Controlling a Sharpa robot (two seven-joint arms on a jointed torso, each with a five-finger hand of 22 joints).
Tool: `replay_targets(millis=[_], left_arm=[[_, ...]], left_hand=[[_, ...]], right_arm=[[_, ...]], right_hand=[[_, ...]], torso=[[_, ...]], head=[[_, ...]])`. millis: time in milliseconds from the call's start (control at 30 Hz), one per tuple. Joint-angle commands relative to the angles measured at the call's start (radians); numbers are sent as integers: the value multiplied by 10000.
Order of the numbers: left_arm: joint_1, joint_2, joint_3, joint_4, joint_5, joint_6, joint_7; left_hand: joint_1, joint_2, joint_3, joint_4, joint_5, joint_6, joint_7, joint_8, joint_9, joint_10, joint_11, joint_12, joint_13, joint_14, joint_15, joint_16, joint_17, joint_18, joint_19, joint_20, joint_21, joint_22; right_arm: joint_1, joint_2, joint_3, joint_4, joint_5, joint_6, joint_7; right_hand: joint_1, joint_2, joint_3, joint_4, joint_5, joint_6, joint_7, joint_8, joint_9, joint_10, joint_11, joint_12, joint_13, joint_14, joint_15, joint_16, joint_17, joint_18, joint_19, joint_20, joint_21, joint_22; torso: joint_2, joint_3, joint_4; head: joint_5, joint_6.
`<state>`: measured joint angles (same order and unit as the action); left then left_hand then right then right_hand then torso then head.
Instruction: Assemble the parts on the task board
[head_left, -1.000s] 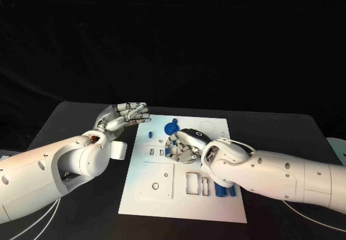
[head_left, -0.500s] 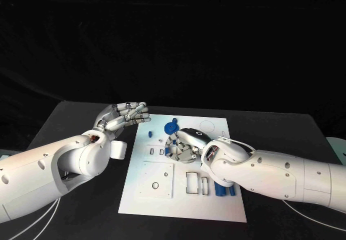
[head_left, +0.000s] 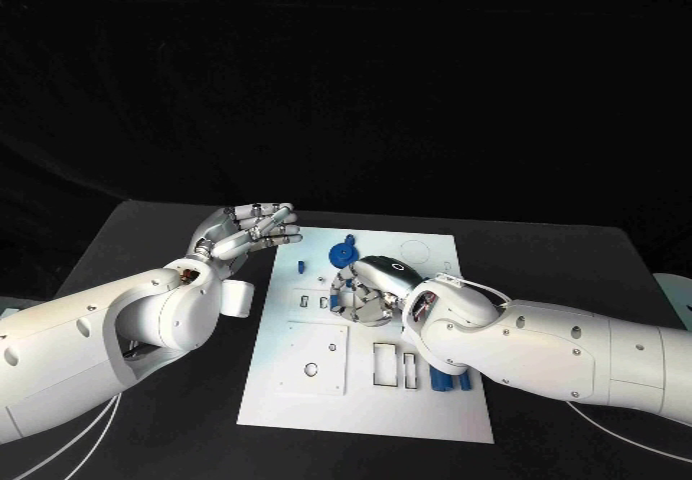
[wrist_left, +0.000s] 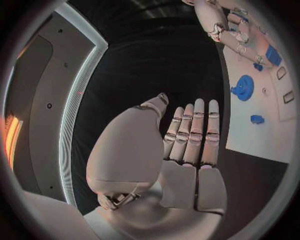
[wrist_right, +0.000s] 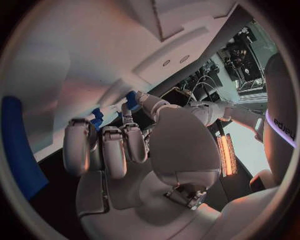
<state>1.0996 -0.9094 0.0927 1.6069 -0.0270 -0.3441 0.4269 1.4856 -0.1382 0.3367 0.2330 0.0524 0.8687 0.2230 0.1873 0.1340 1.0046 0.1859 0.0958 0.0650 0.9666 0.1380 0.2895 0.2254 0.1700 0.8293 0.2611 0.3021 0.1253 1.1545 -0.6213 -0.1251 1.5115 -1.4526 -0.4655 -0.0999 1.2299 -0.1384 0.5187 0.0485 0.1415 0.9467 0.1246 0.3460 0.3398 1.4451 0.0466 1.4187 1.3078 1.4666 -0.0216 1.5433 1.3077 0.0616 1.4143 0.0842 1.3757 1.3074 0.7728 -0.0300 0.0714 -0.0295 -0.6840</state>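
The white task board (head_left: 325, 395) lies mid-table. My right hand (head_left: 364, 292) hovers over its middle with fingers curled down. In the right wrist view, a small blue part (wrist_right: 131, 98) sits pinched between the thumb tip and a fingertip. A round blue part (head_left: 343, 253) lies just beyond that hand, with a small blue piece (head_left: 300, 268) to its left. My left hand (head_left: 248, 232) hovers raised off the board's far left corner, fingers straight and empty. The left wrist view shows the left hand (wrist_left: 187, 140), the board (wrist_left: 262, 135) and the round blue part (wrist_left: 242, 87).
Several blue pieces (head_left: 450, 381) lie on the board under my right forearm, beside rectangular slots (head_left: 385, 365). A square plate with a hole (head_left: 312, 362) sits at the board's near left. Black table (head_left: 144, 250) surrounds the board.
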Motion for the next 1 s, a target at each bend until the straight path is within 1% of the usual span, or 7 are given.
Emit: replay_targets(millis=[33,200,333,533,733,1000], left_arm=[[3,2,3,12,30,207,24],[3,-15,1,10,30,217,8],[3,-23,0,13,30,227,-6],[3,-35,-1,15,29,238,-22],[3,-28,-4,1,28,244,-33],[3,-34,-8,13,27,248,-41]], left_hand=[[-116,-12,25,-44,2,-38,239,-39,-15,-8,51,-50,5,4,69,-37,16,130,68,29,-13,-13],[-120,-13,24,-45,2,-40,237,-41,-15,-9,51,-54,5,0,71,-41,18,129,66,30,-15,-16],[-120,-13,24,-45,2,-40,237,-41,-15,-9,51,-54,5,0,71,-41,18,129,66,30,-15,-16],[-120,-13,24,-45,2,-40,237,-41,-15,-9,51,-54,5,0,71,-41,18,129,66,30,-15,-16],[-120,-13,24,-45,2,-40,237,-41,-15,-9,51,-54,5,0,71,-41,18,129,66,30,-15,-16],[-120,-13,24,-45,2,-40,237,-41,-15,-9,51,-54,5,0,71,-41,18,129,66,30,-15,-16]], right_arm=[[-19,-43,-10,135,-383,-14,-395],[-4,-149,7,410,-559,-31,-624],[12,-191,17,514,-646,-14,-748],[22,-217,34,649,-886,-130,-961],[42,-233,57,741,-1096,-201,-1142],[122,-174,70,683,-1293,21,-1476]], right_hand=[[3,104,33,-9,63,59,-2,35,31,3,-24,29,935,813,-10,6,1534,-12,12,18,41,349],[-6,110,39,-5,105,78,-9,44,38,22,-31,48,957,818,-17,12,1559,-28,57,15,93,413],[-9,110,41,-4,117,84,-12,47,40,29,-34,56,966,821,-19,16,1573,-35,75,14,115,440],[-17,102,41,-4,149,93,-18,51,44,29,-39,53,963,819,-24,13,1561,-35,81,11,119,446],[-23,100,43,-3,176,99,-22,54,47,37,-43,61,971,824,-27,19,1582,-41,96,8,135,467],[-39,88,38,3,200,103,-23,56,49,31,-45,51,961,823,-30,17,1574,-43,105,6,144,479]], torso=[[-2,2,2],[-5,-3,-17],[-4,-5,-13],[6,6,-2],[-1,-3,0],[3,-7,-6]], head=[[8,-12],[15,-21],[4,-18],[13,-25],[13,-20],[-4,-23]])
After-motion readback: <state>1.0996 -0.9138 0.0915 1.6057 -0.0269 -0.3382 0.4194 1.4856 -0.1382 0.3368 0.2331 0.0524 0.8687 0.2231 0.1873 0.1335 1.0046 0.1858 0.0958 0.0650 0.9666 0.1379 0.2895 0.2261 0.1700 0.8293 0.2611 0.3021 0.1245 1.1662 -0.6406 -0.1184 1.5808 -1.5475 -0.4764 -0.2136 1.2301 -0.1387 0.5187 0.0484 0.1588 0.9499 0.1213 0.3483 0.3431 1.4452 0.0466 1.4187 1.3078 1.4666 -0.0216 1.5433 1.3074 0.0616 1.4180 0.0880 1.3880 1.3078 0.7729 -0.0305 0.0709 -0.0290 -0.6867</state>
